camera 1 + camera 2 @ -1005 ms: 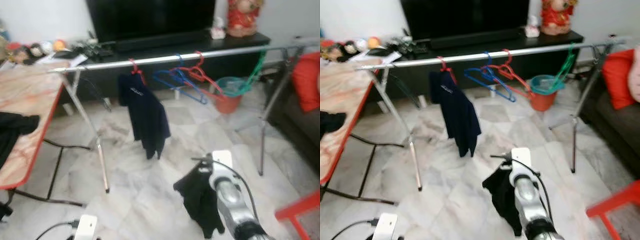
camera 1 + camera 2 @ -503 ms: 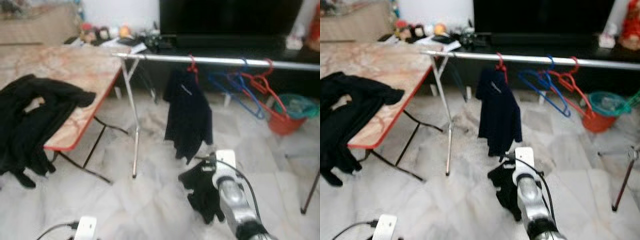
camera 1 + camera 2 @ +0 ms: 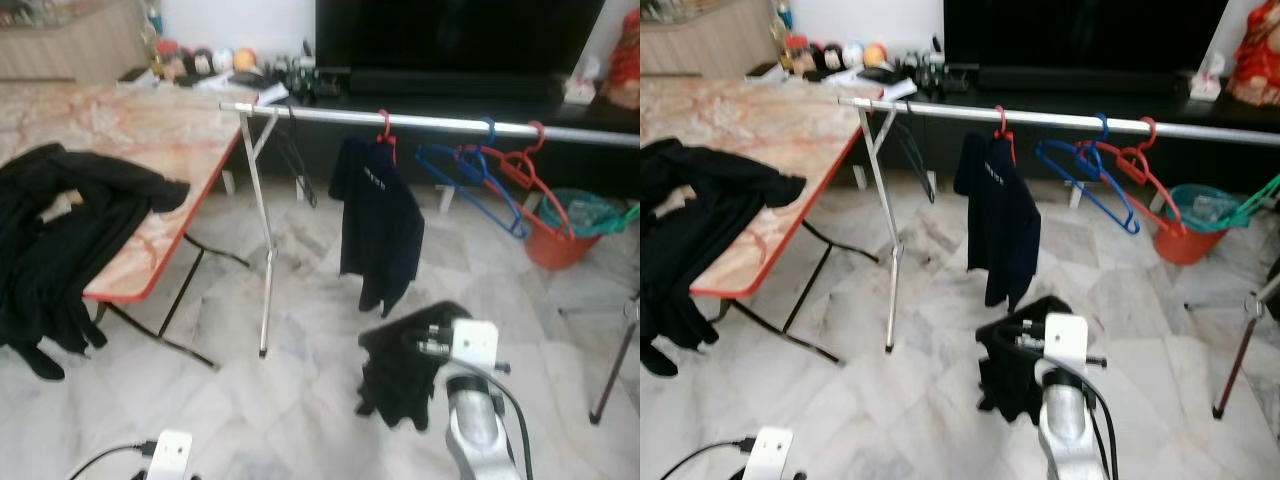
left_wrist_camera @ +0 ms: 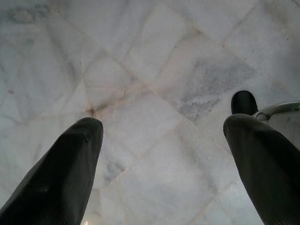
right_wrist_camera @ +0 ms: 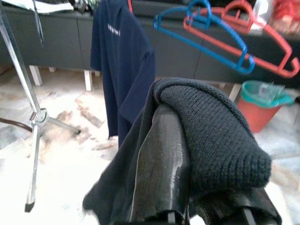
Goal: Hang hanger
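One dark knitted garment [image 5: 206, 136] droops from the right gripper [image 5: 164, 154], its fingers closed on the cloth at 5 o'clock in the head views. It looks soft, light and prone to slipping; any hanger inside cannot be made out. The rail [image 3: 430, 122] runs from 11 to 3 o'clock, carrying a navy shirt [image 3: 378, 230] whose white chest print is unreadable, plus a blue hanger [image 3: 470, 180] and a red hanger [image 3: 540, 190]. The left gripper [image 4: 159, 140] hangs spread wide over the floor [image 4: 140, 61].

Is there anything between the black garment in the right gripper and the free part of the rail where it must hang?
Nothing visible blocks it. The right gripper holds the black garment in front of the rail, whose stretch left of the navy shirt is free.
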You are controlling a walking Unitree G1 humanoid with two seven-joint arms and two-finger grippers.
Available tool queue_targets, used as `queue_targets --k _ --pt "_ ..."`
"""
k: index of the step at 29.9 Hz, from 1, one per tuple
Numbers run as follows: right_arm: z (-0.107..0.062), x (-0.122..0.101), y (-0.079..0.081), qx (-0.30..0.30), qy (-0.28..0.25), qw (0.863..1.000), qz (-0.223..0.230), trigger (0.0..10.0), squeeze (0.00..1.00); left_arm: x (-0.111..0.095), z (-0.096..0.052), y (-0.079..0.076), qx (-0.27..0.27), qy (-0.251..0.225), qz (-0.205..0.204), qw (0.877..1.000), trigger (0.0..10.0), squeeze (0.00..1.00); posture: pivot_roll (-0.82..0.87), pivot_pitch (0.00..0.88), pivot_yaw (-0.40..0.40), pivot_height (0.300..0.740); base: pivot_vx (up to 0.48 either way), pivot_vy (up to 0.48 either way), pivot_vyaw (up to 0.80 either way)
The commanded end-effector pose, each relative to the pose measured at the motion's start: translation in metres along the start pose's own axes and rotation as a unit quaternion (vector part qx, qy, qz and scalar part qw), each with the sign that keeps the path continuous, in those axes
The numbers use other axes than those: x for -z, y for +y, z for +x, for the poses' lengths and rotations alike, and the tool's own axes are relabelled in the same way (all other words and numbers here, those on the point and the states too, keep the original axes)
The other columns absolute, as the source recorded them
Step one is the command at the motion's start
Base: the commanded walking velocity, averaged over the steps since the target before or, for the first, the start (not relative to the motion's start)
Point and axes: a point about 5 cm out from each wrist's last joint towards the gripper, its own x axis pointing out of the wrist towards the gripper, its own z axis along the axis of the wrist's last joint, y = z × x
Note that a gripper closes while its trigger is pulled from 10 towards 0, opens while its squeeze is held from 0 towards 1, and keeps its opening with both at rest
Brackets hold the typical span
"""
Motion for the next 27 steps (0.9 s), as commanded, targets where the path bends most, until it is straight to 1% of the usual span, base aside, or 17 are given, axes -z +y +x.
queue_targets --k 1,4,7,11,27 --pt "0.007 -0.02 0.0 -0.002 -0.042 0.999 0.002 10.0 0.0 0.004 -0.001 0.001 -0.001 0.006 -0.003 1.0 10.0 0.0 -0.01 0.0 0.037 0.74 0.0 0.0 0.0" --pt "0.008 -0.024 0.0 -0.002 -0.048 0.999 0.002 10.0 0.0 0.004 -0.001 0.001 0.0 0.006 0.0 1.0 10.0 0.0 -0.01 0.0 0.037 0.74 0.0 0.0 0.0" --pt "0.02 -0.038 0.005 -0.009 -0.06 0.998 0.002 10.0 0.0 0.005 -0.001 0.0 0.003 0.004 0.012 1.0 10.0 0.0 -0.01 0.0 0.024 0.74 0.0 -0.08 0.0" --pt "0.027 -0.048 0.007 -0.01 -0.07 0.997 0.004 10.0 0.0 0.005 -0.001 -0.001 0.002 0.004 0.007 1.0 10.0 0.0 0.0 0.0 0.021 0.74 0.0 -0.254 0.0" --pt "0.024 -0.045 0.011 -0.013 -0.058 0.998 0.008 10.0 0.0 0.008 -0.002 -0.002 0.005 0.008 0.009 1.0 10.0 0.0 -0.01 0.0 0.023 0.74 0.0 -0.257 0.0"
